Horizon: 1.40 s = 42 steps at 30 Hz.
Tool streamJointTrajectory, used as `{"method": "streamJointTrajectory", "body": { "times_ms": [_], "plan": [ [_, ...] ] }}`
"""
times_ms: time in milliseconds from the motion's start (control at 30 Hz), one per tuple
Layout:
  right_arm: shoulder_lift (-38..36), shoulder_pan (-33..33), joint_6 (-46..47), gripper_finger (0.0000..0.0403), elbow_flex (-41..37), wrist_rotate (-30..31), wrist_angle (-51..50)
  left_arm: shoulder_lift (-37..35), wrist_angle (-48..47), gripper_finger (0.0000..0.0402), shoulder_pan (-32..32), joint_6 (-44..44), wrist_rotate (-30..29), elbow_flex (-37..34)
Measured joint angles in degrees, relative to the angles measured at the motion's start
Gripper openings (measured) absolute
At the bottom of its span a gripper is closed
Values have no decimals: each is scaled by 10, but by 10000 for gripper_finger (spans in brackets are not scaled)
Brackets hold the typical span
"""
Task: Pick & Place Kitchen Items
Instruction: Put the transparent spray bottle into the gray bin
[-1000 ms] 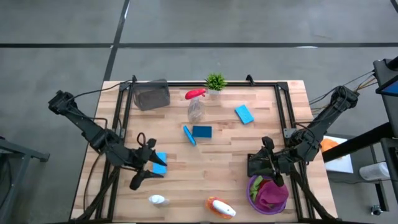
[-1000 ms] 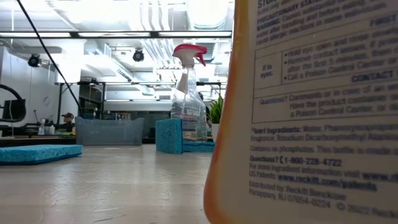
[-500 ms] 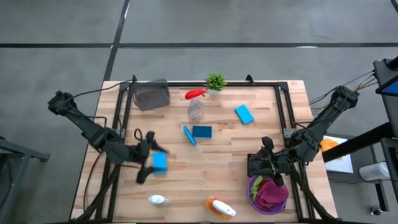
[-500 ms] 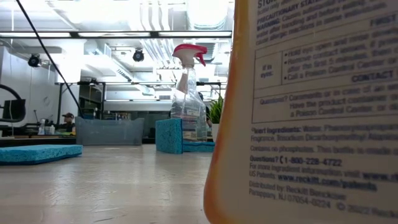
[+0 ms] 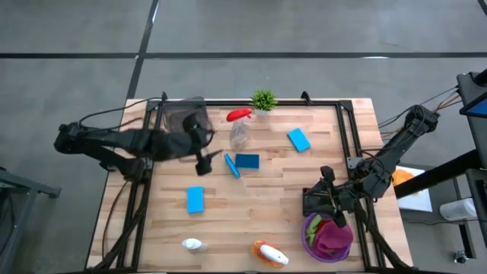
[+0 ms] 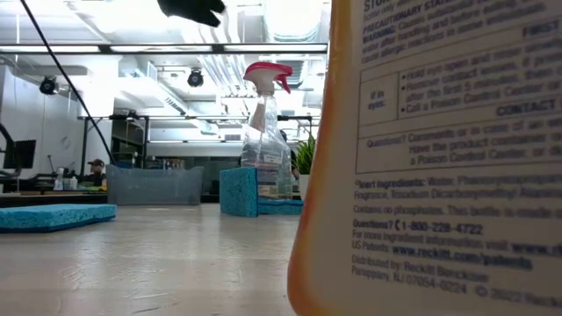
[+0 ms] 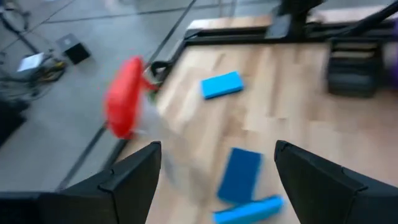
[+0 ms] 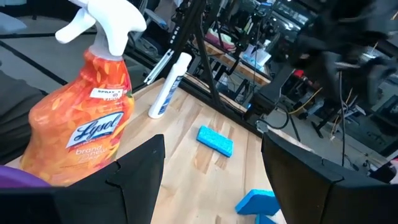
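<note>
My left gripper (image 5: 204,156) is open and empty, raised above the table's far left part, and shows at the top of the low view (image 6: 189,9). Ahead of it stand the red-topped clear spray bottle (image 7: 124,99) and two blue sponges (image 5: 242,162), one flat and one on edge. A third blue sponge (image 5: 195,199) lies flat near the left; a fourth (image 5: 299,139) lies far right. My right gripper (image 5: 327,199) is open and empty, just beyond the purple bowl (image 5: 308,242) holding magenta and green cloths. The orange bottle (image 5: 270,255) and white bottle (image 5: 192,244) stand at the near edge.
A grey bin (image 5: 185,116) stands at the far left corner, close to my left arm. A small potted plant (image 5: 263,99) stands at the far edge. Black rails run along the table's left, far and right sides. Bare wood lies in the table's middle.
My left gripper has left the blue sponge at the near left, risen, and swung toward the far edge and the right, ending near the red-topped bottle. The sponge stays flat on the table. My right arm has kept still.
</note>
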Motion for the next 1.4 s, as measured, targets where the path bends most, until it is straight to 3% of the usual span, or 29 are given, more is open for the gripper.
{"method": "streamJointTrajectory", "body": {
  "times_ms": [400, 800, 933, 1400],
  "plan": [
    [2, 0, 20, 265, 0, 0, -21, 174, -137, 314, 184, 105, 106, 248],
    [6, 0, 31, 265, 0, 0, -32, 379, -328, 314, 261, 167, 137, 507],
    [6, 0, 39, 265, 0, 0, -38, 396, -343, 314, 272, 171, 183, 533],
    [6, 0, 43, 265, 0, 0, -43, 399, -374, 314, 294, 156, 235, 530]
  ]
}}
